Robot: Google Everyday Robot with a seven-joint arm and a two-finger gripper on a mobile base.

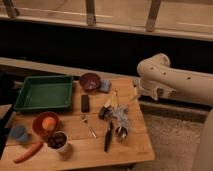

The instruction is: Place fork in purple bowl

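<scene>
The slim silver fork (pixel 89 126) lies on the wooden table (pixel 135 145), near its middle and towards the front. At the table's back stands the purple bowl (pixel 90 81), upright with a dark inside, well apart from the fork. My gripper (pixel 152 92) hangs under the white arm (pixel 175 80), off the table's right edge and level with its back half. It is far from both fork and bowl, stands open, and holds nothing.
A green tray (pixel 44 93) fills the back left. An orange-red bowl (pixel 45 123), white cup (pixel 57 141), blue cup (pixel 19 133) and carrot (pixel 29 152) sit front left. Yellow-handled utensils (pixel 112 100), a black-handled utensil (pixel 108 137), a black block (pixel 85 103) and a blue sponge (pixel 105 86) lie around the fork.
</scene>
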